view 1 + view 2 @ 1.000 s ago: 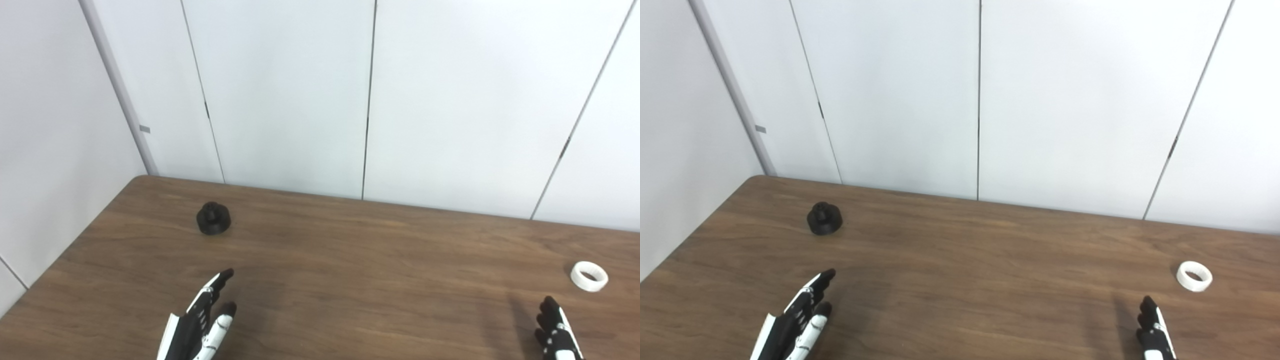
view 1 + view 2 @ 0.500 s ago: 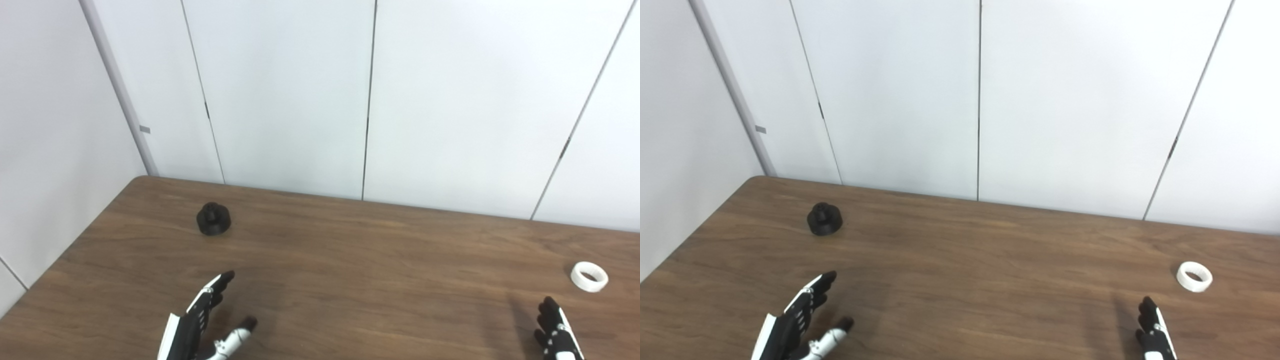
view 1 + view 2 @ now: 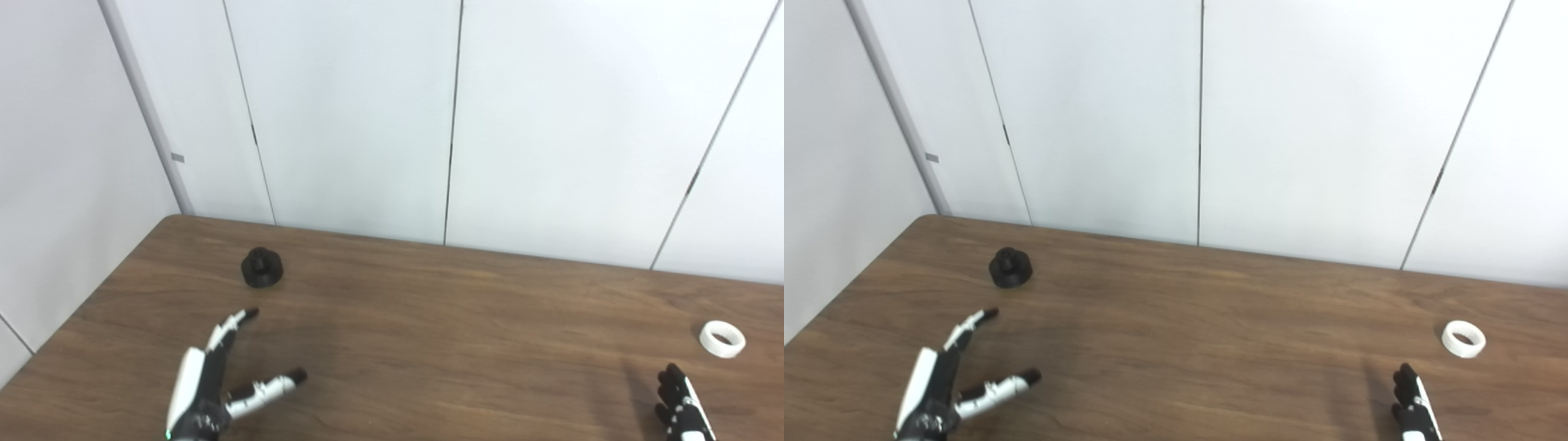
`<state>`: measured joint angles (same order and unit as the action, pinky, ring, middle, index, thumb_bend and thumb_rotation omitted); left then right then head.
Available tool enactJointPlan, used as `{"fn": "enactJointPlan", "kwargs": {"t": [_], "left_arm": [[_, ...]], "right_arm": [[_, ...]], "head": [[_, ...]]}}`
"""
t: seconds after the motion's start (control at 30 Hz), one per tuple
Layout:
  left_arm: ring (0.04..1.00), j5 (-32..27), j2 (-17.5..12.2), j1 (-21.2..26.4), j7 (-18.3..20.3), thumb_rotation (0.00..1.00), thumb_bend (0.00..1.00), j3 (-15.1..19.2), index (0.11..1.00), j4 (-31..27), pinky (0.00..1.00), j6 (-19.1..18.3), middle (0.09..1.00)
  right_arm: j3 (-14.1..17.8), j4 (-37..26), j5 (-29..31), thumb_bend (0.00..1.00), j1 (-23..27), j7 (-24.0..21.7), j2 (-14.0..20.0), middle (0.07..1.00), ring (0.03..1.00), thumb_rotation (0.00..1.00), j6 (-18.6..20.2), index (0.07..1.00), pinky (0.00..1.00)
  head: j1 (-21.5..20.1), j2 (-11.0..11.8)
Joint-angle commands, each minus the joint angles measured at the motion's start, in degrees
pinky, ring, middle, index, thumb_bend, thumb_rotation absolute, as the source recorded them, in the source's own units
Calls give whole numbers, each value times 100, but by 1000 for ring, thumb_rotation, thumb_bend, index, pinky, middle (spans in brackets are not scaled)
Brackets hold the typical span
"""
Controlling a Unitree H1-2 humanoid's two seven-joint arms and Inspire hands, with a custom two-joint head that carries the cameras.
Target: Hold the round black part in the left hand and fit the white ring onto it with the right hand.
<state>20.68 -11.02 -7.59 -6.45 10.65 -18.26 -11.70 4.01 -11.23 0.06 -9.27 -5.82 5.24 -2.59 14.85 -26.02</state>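
While the round black part (image 3: 261, 267) sat on the brown tabletop (image 3: 429, 318) near its far left corner, the left eye view showed the left hand (image 3: 211, 383) nearer the camera than that part, apart from it, fingers (image 3: 233, 320) spread wide and holding nothing. From the right eye view, the white ring (image 3: 1463, 339) lay far right of the part; the right hand (image 3: 1413, 405) was just short of the ring, cut off by the picture's edge, holding nothing

On the brown surface (image 3: 1182, 331), the left hand (image 3: 940, 383) spreads empty near the round black part (image 3: 1010, 267); the white ring (image 3: 1463, 339) lies beyond the right hand (image 3: 1415, 407).
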Motion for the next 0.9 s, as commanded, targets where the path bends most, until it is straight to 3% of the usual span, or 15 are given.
{"fn": "enactJointPlan", "kwargs": {"t": [0.0,0.37,0.87], "left_arm": [[1000,102,-162,201,-11,336,998,88,893,-172,1000,-120,961],[995,448,-799,999,4,360,998,135,870,469,1000,-555,935],[999,459,-1458,2110,-197,341,1000,95,851,2224,995,-221,928]], "right_arm": [[-17,25,11,469,-210,20,60,978,996,966,-45,978,1000],[-34,5,24,519,-230,42,12,975,1000,940,-16,974,1000],[-51,0,-6,494,-249,79,-11,967,989,935,-80,971,1000]], "head": [[10,-11],[-8,-21],[-63,-43]]}}
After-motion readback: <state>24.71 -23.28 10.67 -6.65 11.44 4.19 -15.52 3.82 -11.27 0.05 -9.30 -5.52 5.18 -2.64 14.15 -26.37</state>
